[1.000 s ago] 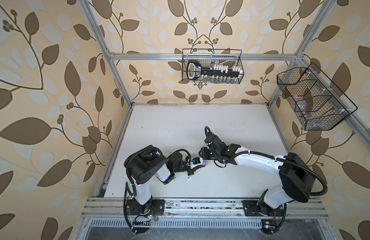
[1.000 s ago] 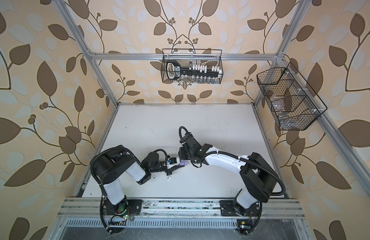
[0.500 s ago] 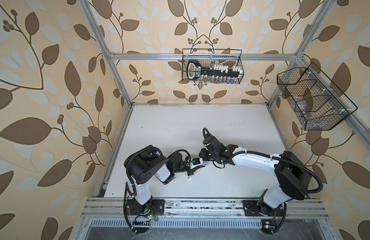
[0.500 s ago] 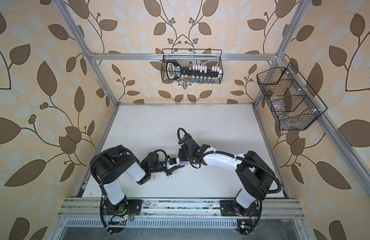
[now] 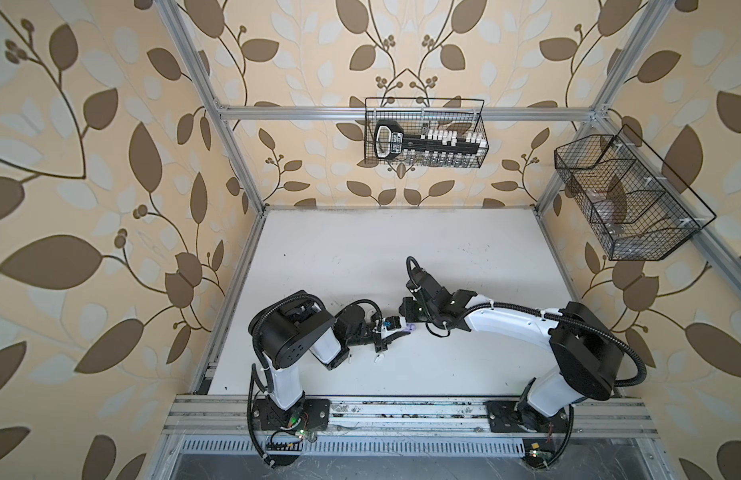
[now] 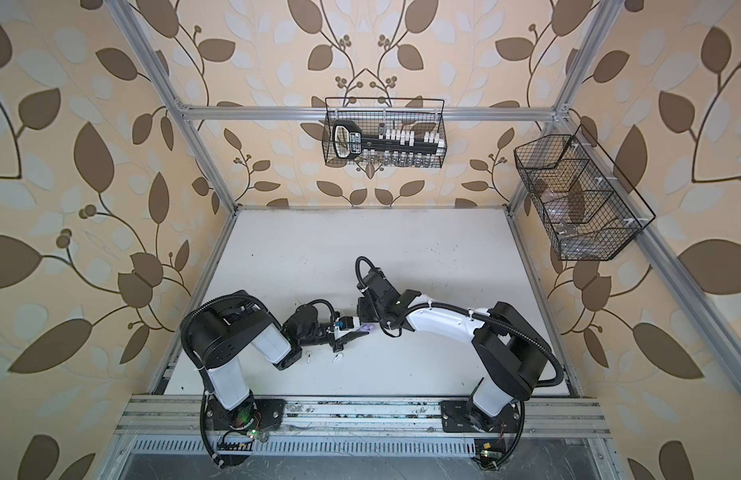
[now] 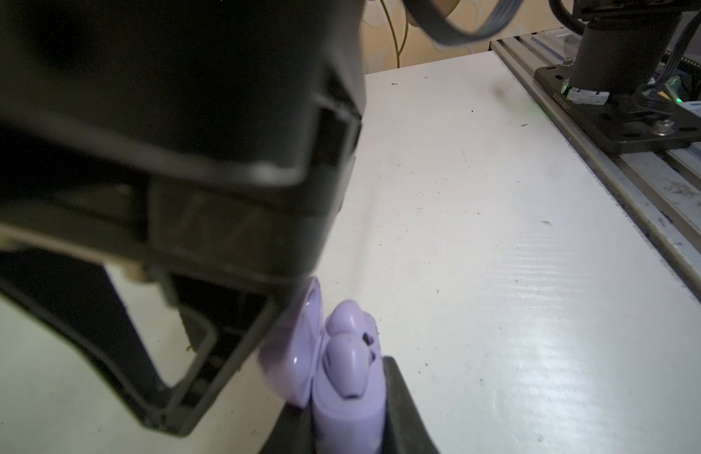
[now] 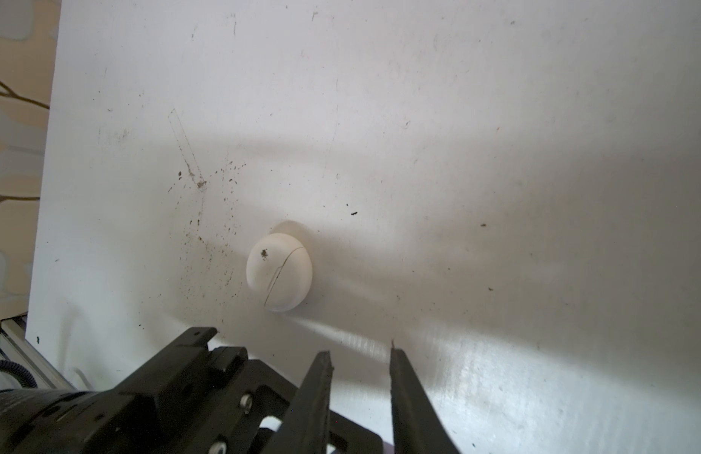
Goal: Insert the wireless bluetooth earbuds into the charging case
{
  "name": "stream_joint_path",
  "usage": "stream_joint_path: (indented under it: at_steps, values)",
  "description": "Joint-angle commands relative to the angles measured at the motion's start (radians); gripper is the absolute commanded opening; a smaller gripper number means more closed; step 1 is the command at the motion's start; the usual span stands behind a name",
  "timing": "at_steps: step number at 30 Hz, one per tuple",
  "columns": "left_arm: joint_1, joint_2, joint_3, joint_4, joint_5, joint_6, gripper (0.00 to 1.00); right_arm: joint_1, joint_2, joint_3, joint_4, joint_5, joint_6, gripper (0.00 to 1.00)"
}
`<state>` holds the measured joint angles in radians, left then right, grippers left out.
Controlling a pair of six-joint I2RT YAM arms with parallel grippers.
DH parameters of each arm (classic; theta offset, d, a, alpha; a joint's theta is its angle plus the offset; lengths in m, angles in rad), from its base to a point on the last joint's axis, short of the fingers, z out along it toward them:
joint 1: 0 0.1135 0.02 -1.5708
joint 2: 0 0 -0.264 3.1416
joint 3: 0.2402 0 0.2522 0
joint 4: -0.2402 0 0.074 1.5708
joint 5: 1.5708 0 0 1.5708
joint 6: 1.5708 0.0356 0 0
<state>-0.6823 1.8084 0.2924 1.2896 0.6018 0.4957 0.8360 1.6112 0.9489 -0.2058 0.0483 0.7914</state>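
My left gripper (image 7: 346, 412) is shut on the base of a lavender charging case (image 7: 348, 412), which shows in both top views (image 5: 408, 328) (image 6: 366, 328). Its lid (image 7: 297, 346) stands open. Two lavender earbuds (image 7: 346, 369) sit in the case. My right gripper (image 8: 359, 351) hangs right beside the lid, jaws a little apart with nothing between them; one of its black fingers (image 7: 238, 346) touches or nearly touches the lid. Two white earbuds (image 6: 338, 356) (image 6: 308, 357) lie loose on the table near the left arm.
A shut white round case (image 8: 279, 271) rests on the white table (image 5: 360, 257) ahead of the right gripper. Wire baskets hang on the back wall (image 5: 424, 133) and the right wall (image 5: 626, 199). An aluminium rail (image 5: 402, 409) runs along the front edge.
The right arm has shifted slightly left towards the lavender case, and its jaws have narrowed. The left arm holds still with the case.
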Motion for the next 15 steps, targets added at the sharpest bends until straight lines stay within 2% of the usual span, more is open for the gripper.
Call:
stream_joint_path:
  at_steps: [1, 15]
  values:
    - [-0.008, -0.005, 0.001, 0.057, -0.011, 0.005, 0.09, 0.016, -0.027, -0.028, 0.011, -0.005, 0.025, 0.27]
    - [-0.008, 0.000, 0.004, 0.066, -0.032, -0.002, 0.09, 0.026, -0.076, -0.071, 0.009, 0.007, 0.046, 0.26]
